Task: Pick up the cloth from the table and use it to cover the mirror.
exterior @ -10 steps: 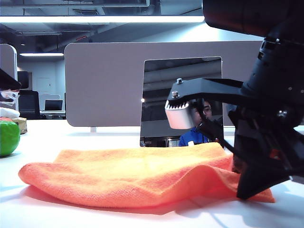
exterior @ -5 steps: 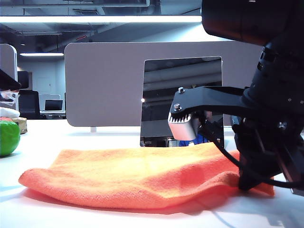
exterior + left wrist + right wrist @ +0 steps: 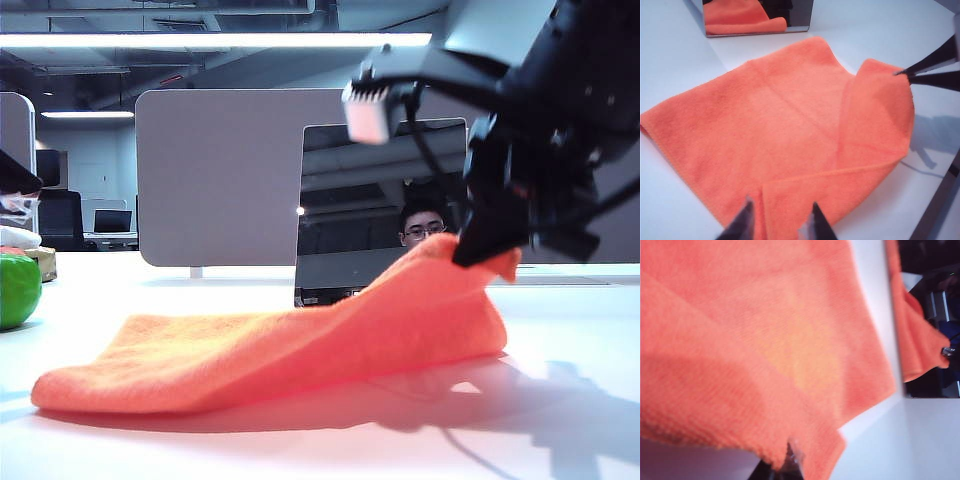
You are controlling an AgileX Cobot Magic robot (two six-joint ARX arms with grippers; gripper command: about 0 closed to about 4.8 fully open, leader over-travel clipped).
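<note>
The orange cloth [image 3: 300, 340] lies on the white table [image 3: 570, 430] in front of the upright mirror [image 3: 385, 180], with its right corner raised into a peak. My right gripper [image 3: 480, 250] is shut on that corner and holds it well above the table; the right wrist view shows the cloth [image 3: 765, 340] draped over the closed gripper [image 3: 792, 456]. My left gripper [image 3: 781, 207] stands partly open well above the table, off to the left of the cloth. The mirror [image 3: 757, 17] reflects the cloth.
A grey-brown partition panel [image 3: 220, 180] stands behind the mirror. A green round object [image 3: 18, 290] sits at the far left of the table. The right arm's shadow falls on the bare table to the right of the cloth.
My right gripper has shut on the cloth's right corner and risen, pulling that side up off the table. The left gripper has stayed put.
</note>
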